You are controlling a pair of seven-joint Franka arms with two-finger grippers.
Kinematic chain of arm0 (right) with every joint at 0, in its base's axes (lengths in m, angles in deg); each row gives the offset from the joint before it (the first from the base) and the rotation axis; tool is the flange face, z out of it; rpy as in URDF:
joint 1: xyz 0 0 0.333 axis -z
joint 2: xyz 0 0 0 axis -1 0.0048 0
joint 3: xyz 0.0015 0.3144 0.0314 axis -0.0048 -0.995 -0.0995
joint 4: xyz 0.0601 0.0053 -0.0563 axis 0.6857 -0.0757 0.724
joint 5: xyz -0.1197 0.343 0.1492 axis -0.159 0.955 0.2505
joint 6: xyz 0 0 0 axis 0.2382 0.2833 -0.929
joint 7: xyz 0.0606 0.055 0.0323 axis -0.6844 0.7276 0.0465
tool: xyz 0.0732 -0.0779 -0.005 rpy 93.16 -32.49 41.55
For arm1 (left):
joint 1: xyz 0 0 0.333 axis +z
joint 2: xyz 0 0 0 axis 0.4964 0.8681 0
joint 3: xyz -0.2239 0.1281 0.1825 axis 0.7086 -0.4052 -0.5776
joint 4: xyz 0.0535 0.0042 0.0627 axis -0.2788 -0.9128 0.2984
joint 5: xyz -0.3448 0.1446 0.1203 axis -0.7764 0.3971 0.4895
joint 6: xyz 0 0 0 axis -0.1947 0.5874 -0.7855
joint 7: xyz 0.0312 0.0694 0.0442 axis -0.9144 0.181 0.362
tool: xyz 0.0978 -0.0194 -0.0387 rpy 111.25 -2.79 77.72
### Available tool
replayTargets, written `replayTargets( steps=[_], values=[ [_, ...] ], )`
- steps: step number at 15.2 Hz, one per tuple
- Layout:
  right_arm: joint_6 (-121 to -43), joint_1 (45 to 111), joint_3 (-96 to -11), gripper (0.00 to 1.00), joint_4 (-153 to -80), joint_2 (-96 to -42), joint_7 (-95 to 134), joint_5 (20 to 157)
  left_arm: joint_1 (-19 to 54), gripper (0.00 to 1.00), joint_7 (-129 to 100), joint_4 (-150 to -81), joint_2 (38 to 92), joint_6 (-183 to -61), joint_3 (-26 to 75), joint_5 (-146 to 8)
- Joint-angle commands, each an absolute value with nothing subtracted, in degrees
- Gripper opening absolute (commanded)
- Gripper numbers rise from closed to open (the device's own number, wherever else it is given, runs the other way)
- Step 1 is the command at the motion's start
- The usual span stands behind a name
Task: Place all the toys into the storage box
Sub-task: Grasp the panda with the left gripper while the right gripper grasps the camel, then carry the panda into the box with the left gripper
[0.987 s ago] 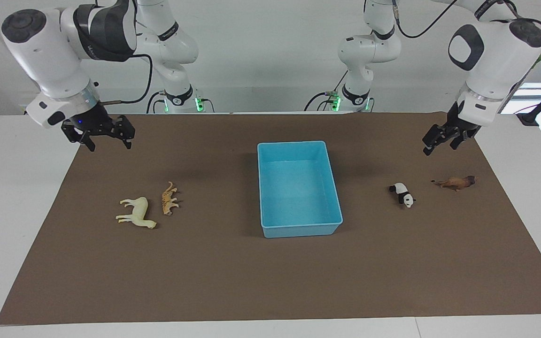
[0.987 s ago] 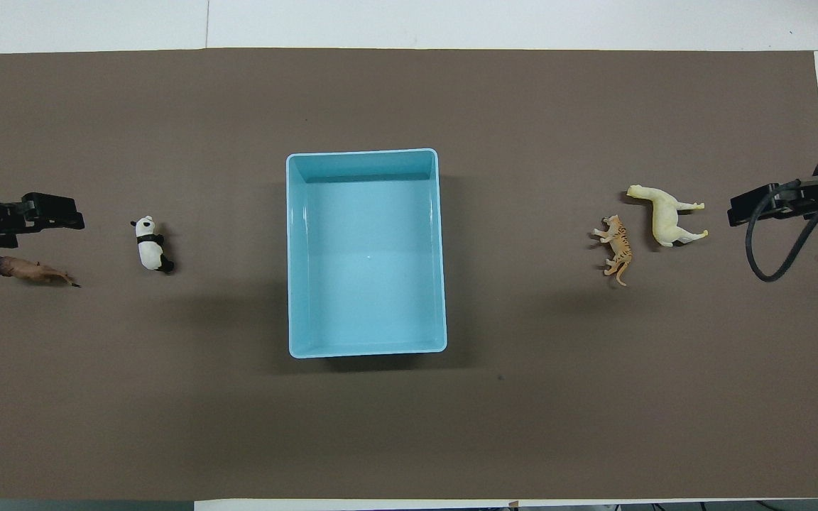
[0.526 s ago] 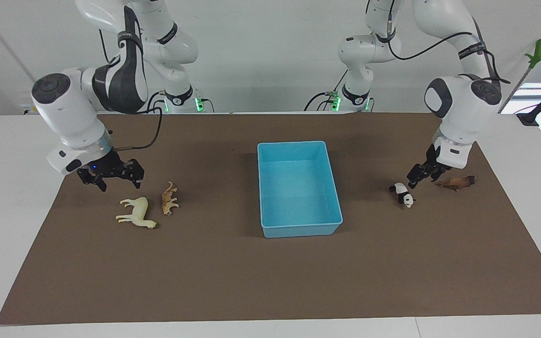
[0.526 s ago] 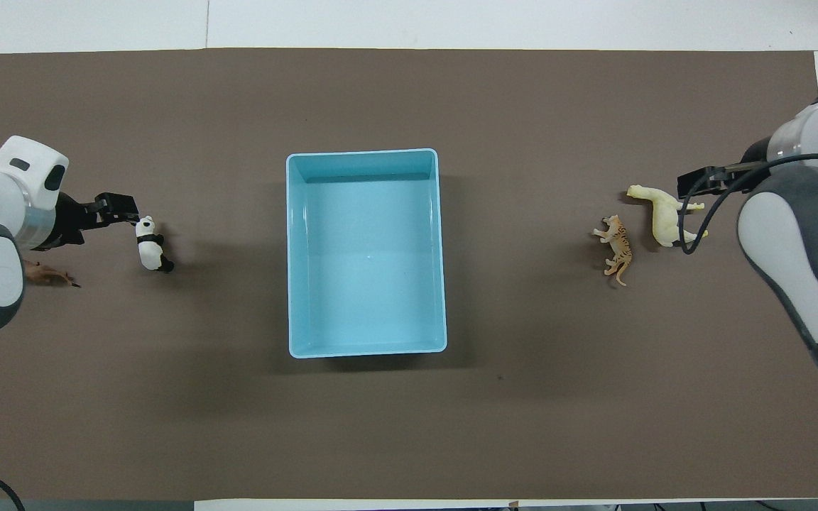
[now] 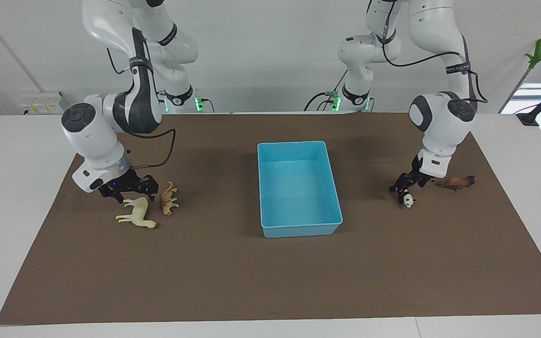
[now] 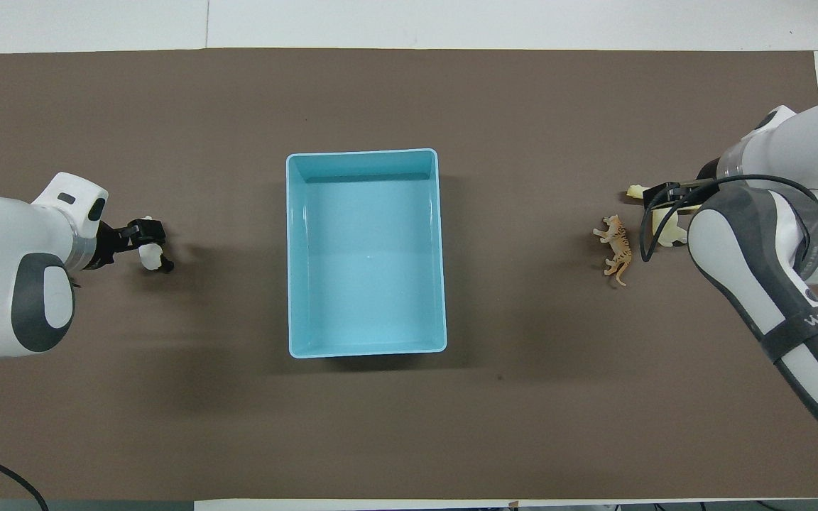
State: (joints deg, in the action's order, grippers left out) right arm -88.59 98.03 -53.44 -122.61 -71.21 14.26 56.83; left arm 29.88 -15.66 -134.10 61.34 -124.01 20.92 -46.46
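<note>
While the left gripper [image 5: 403, 188] is low over the panda [image 5: 407, 200], its fingers do not grip it. With fingers spread, the right gripper [image 5: 132, 190] is just above the cream horse [image 5: 136, 213]. Beside the horse lies the striped cat [image 5: 169, 198], near the panda the lion [image 5: 456, 181]. Between both pairs stands the storage box [image 5: 298, 230], with nothing in it.
</note>
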Motion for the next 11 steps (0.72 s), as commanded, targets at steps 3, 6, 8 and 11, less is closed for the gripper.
replayTargets(
  steps=[3, 6, 8, 11],
  values=[
    [-90.0, 99.2, -53.6, 1.00, -123.7, -68.3, 11.6, 56.6, 26.2, 1.00, -11.5, -136.8, 62.9, -129.8, 20.4, -46.8],
    [-90.4, 99.2, -53.5, 1.00, -124.0, -66.7, 9.5, 56.0, 26.9, 0.84, -12.2, -135.9, 63.4, -129.4, 20.3, -46.8],
    [-92.6, 100.0, -53.5, 1.00, -125.4, -66.0, 9.3, 54.2, 27.0, 0.53, -12.4, -135.3, 63.4, -127.5, 20.3, -46.8],
    [-95.8, 100.5, -53.5, 1.00, -128.0, -66.1, 9.3, 53.7, 27.0, 0.12, -12.2, -135.2, 63.3, -126.1, 20.1, -46.8]
  ],
)
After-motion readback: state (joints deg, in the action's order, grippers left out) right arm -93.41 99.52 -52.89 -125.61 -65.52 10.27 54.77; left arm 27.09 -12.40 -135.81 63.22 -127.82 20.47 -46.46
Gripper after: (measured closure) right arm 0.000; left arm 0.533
